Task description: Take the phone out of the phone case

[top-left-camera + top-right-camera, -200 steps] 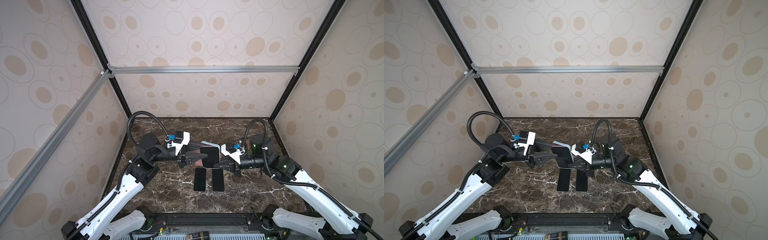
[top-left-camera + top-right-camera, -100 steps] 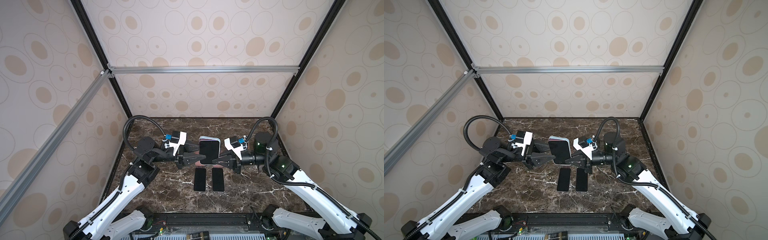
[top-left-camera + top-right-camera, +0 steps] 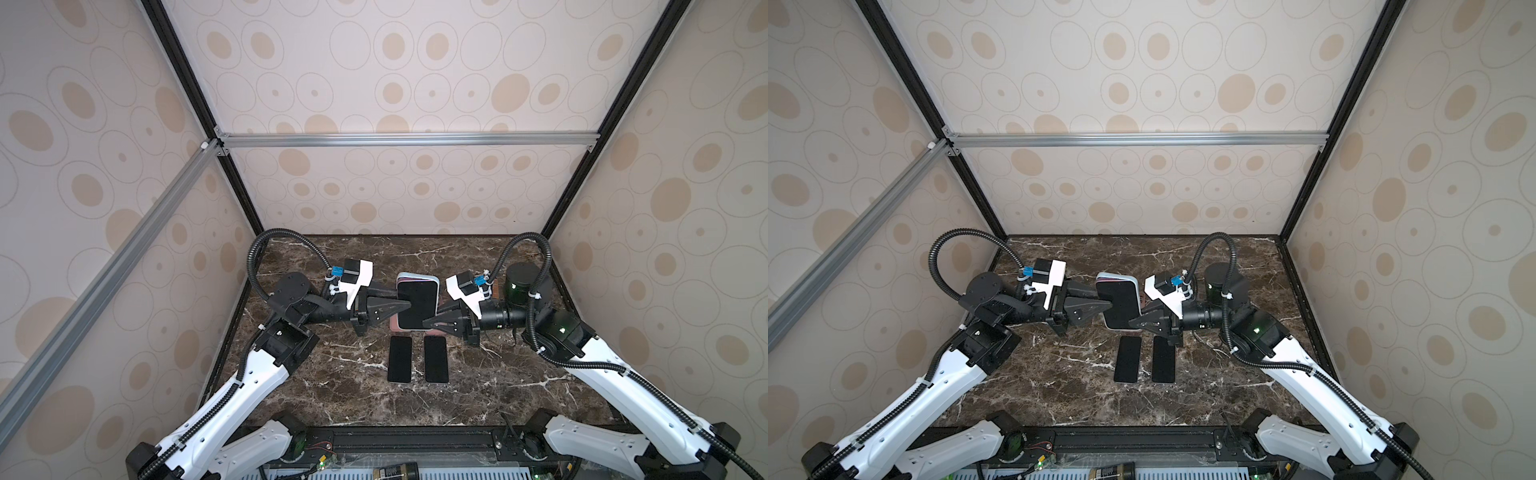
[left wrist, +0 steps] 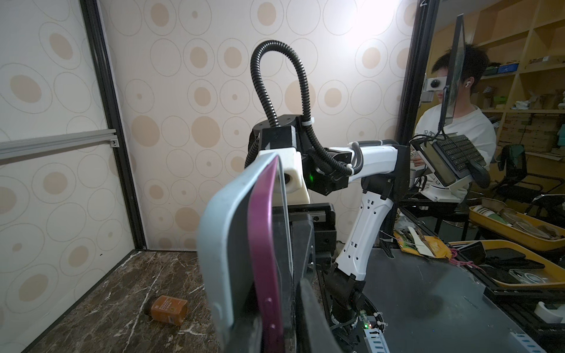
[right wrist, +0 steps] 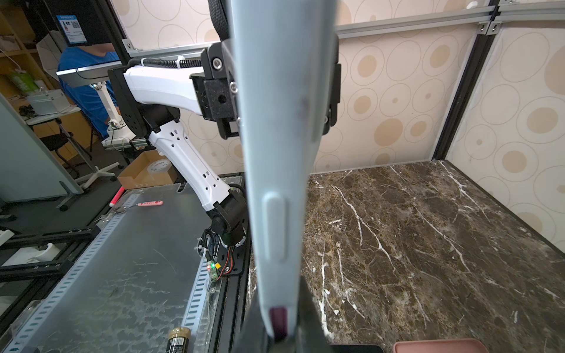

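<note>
Clamping the phone case [image 3: 417,277] from opposite sides, both grippers held it clear of the counter [image 3: 332,395], with the screen turned up toward both top views. The left gripper [image 3: 405,304] met it at 9 o'clock with its jaws drawn narrow over the phone's left edge. In the left wrist view one black finger [image 4: 308,305] lay against the screen side, and its partner was low in the gap inside the pale blue shell. The right gripper [image 3: 429,323] pinched the lower right edge at about 4 o'clock, its jaws nearly together on the shell.

The phone [image 3: 417,307] sat partly out of the case, its dark screen framed by the pale rim. A magenta strip [image 4: 263,244] ran along one edge; whether it was phone or lining could not be told.

A pink case [image 3: 394,326] lay on the counter directly beneath, mostly covered. At 6 o'clock from it, a dark phone [image 3: 400,359] and a second dark phone [image 3: 436,359] lay flat side by side, close but apart. A brown bottle [image 4: 166,309] lay on its side on the counter.
</note>
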{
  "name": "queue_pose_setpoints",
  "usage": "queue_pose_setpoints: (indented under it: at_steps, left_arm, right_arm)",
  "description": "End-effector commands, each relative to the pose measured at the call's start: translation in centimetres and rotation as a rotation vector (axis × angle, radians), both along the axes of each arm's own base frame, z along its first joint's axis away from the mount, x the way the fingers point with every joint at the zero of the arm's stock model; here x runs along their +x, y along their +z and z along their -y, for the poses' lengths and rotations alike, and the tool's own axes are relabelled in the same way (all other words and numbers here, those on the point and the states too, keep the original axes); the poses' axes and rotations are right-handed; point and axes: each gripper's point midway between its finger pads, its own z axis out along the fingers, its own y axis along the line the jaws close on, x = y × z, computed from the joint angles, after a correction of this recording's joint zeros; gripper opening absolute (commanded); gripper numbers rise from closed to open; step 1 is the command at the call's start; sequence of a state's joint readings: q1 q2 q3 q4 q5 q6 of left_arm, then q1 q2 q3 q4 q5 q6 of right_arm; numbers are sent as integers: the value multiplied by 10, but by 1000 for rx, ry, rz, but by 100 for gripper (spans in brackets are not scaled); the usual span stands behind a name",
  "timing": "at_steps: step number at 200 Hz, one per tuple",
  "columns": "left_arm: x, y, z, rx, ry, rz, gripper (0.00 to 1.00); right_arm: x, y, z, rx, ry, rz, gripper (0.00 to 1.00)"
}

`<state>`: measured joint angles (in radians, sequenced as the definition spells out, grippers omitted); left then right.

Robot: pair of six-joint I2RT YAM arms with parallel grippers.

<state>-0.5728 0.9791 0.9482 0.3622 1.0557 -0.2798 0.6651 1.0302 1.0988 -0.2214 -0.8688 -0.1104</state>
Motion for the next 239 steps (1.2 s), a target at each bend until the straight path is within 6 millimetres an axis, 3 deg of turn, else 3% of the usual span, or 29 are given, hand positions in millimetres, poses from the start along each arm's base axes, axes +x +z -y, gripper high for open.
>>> queue_pose_setpoints:
  at_steps: [1, 41, 64, 86, 104, 115, 131, 149, 174, 239]
  left_arm:
    - [-12, -27, 7, 88, -105, -67, 15]
    - [-12, -25, 6, 89, -97, -56, 9]
    - [-10, -23, 3, 92, -72, -45, 0]
    - [-4, -22, 1, 104, -23, -37, 0]
    - [8, -21, -3, 121, 72, -15, 0]
    - [28, -22, -10, 145, 218, 3, 0]
    - [51, -28, -20, 219, 379, 23, 0]
    - [61, -34, -27, 293, 447, 79, 0]
    - [53, -38, -28, 346, 413, 173, 0]
    - [48, -54, -32, 446, 388, 309, 0]
  right_arm:
    - [-2, 63, 2, 154, 4, 192, 0]
    - [-1, 61, 3, 142, -4, 185, 0]
    - [-1, 55, 4, 118, -11, 173, 0]
    - [-1, 46, 7, 89, -28, 148, 0]
    - [5, 38, 10, 66, -83, 115, 18]
    - [12, 39, 14, 75, -143, 113, 33]
    - [23, 48, 24, 111, -254, 132, 41]
    - [37, 61, 36, 143, -384, 141, 45]
    - [50, 65, 42, 89, -464, 105, 50]
    - [41, 48, 7, -180, -205, -25, 59]
